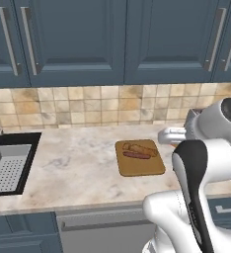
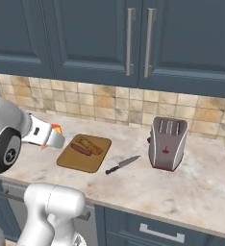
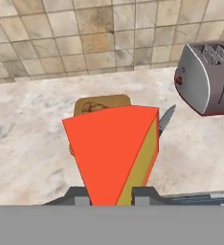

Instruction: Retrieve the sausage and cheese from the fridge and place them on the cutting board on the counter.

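- Gripper (image 3: 111, 198) fingers clamped on the cheese (image 3: 115, 150).
- Beyond the fingertips, cutting board (image 3: 103, 104) on the counter (image 3: 28, 143).
- Sausage (image 2: 81, 149) lies on it.

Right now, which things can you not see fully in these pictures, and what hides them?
- Cutting board, hand view: mostly hidden behind the cheese held in the tool.
- Knife, hand view: handle hidden by the cheese.
- Cheese, right base view: just a small orange bit shows past the arm.
- Sink, left base view: cut off by the left edge.
- Toaster, left base view: largely behind the arm.
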Motion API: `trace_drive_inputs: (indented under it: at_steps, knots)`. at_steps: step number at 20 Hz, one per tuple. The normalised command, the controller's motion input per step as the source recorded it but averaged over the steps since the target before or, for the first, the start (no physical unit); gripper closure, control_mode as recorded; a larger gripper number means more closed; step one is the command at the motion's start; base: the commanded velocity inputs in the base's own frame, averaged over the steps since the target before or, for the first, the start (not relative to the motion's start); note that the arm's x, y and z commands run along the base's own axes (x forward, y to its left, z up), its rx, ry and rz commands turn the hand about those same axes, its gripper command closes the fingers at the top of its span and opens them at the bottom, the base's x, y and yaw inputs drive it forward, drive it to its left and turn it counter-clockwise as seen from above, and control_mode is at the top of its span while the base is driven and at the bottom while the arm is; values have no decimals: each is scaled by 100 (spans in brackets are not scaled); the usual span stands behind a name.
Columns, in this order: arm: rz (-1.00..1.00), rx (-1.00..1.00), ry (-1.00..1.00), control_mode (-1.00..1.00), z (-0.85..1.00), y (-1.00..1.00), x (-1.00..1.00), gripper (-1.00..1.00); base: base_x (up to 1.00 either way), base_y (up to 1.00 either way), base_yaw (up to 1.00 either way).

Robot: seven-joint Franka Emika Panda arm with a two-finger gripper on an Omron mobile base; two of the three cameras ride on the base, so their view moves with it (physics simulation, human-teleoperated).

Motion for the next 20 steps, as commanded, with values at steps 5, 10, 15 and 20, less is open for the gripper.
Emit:
trace_drive_inputs:
  at_steps: [5,10,15,20]
  knots:
    - [34,0,1,-100,-38,-38,54,100,0,0,0]
    - [43,0,8,-100,-21,-18,51,100,0,0,0]
    - [35,0,13,-100,-41,-1,43,100,0,0,0]
    - [22,-2,1,-100,-65,18,19,100,0,0,0]
